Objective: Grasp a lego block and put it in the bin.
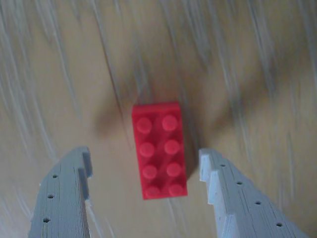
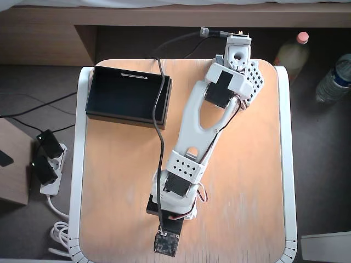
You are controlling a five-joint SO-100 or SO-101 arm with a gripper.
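Pincer (image 1: 146, 166): spread wide, one finger on each side of the brick, touching neither.
Brick (image 1: 159, 150): red, flat on the wooden bench (image 1: 59, 89), studs up.
Tray (image 2: 127, 94): black, at the bench's far left corner in the overhead view.

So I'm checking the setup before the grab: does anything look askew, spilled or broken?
Nothing stands out. In the wrist view the red brick lies flat, studs up, on the wooden table, between the fingers of the open gripper. In the overhead view the black tray sits empty at the table's far left corner.
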